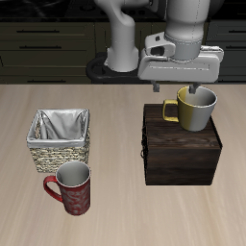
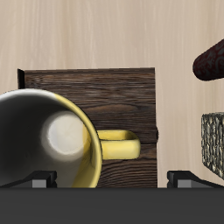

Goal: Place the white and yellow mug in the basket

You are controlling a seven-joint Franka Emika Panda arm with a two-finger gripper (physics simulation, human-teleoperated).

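Observation:
The white and yellow mug [image 1: 194, 110] stands upright on a dark brown wooden box [image 1: 180, 156], near the box's right edge, with its handle pointing toward the basket side. My gripper [image 1: 196, 91] hangs just above the mug's rim with its jaws spread wide. In the wrist view the mug [image 2: 52, 140] shows its pale inside and its yellow handle [image 2: 118, 146]. One fingertip [image 2: 39, 179] is over the mug's opening and the other is outside it, beyond the handle. The tan wicker basket [image 1: 60, 139] with its shiny lining stands apart on the table; its edge shows in the wrist view [image 2: 213, 144].
A dark red patterned mug [image 1: 70, 187] stands just in front of the basket, near the table's front edge, and shows in the wrist view [image 2: 210, 61]. The wooden box also shows under the mug [image 2: 105, 87]. The robot's base [image 1: 120, 58] is behind.

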